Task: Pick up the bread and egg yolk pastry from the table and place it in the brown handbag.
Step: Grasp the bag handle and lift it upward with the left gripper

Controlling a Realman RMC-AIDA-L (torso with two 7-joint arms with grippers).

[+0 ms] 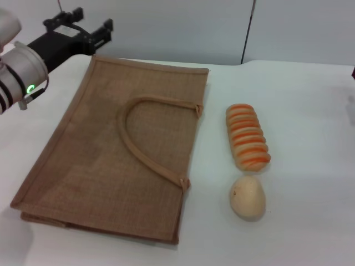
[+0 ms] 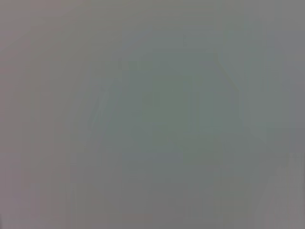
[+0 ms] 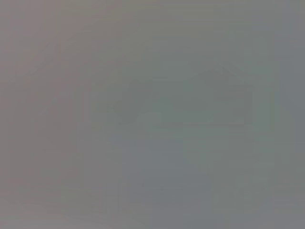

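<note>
In the head view the brown handbag (image 1: 111, 149) lies flat on the white table (image 1: 310, 111), one arched handle (image 1: 145, 133) resting on top of it. The bread (image 1: 247, 136), striped orange and pale tan, lies on the table just right of the bag. The egg yolk pastry (image 1: 248, 197), a smooth beige bun, lies just in front of the bread, close to it. My left gripper (image 1: 89, 22) hovers open and empty at the far left, beside the bag's back corner. My right gripper is out of view. Both wrist views show only plain grey.
The table's back edge (image 1: 277, 62) meets a pale wall behind the bag and the bread. Bare table surface lies right of the two foods. My left arm (image 1: 22, 72) reaches in from the left edge.
</note>
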